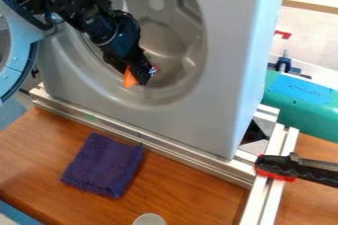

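The gripper (143, 71) hangs inside the round opening of a grey washing machine (221, 71), low and left of the opening's middle. An orange thing (129, 79) shows right at the gripper's lower left side, partly hidden by it; whether it is held cannot be told. Small red and white bits show at the gripper's right side. On the wooden table in front of the machine lies a folded purple cloth (104, 165), well below the gripper.
The machine's round door (15, 73) stands swung out at the left. Metal rails (151, 140) run along the machine's front and right side, with a black and red clamp (280, 168) on them. A teal object (310, 115) is at the right, and a pale round item (149, 219) at the bottom edge.
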Controlling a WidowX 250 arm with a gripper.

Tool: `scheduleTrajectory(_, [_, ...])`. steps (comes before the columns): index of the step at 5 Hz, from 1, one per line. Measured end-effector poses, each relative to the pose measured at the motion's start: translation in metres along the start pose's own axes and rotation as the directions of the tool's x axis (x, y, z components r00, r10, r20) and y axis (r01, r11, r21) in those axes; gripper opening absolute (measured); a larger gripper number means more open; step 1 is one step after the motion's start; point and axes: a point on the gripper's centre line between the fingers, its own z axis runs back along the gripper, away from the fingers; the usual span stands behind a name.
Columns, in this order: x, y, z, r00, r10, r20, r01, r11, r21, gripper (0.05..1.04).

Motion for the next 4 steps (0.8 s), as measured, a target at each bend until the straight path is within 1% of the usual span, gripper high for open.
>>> scheduleTrajectory(1, [0.021,0.011,0.002,0.998,0.013,0.068,-0.016,0.999,0.048,0.672])
scheduleTrajectory(2, [0.028,0.015,-0.015,0.993,0.06,0.102,-0.066,0.996,0.055,0.672])
scheduleTrajectory(3, [0.038,0.01,-0.03,0.993,0.066,0.099,-0.07,0.997,0.038,0.672])
scheduleTrajectory(4, [0.028,0.004,-0.048,0.996,0.078,0.033,-0.079,0.997,0.018,0.743])
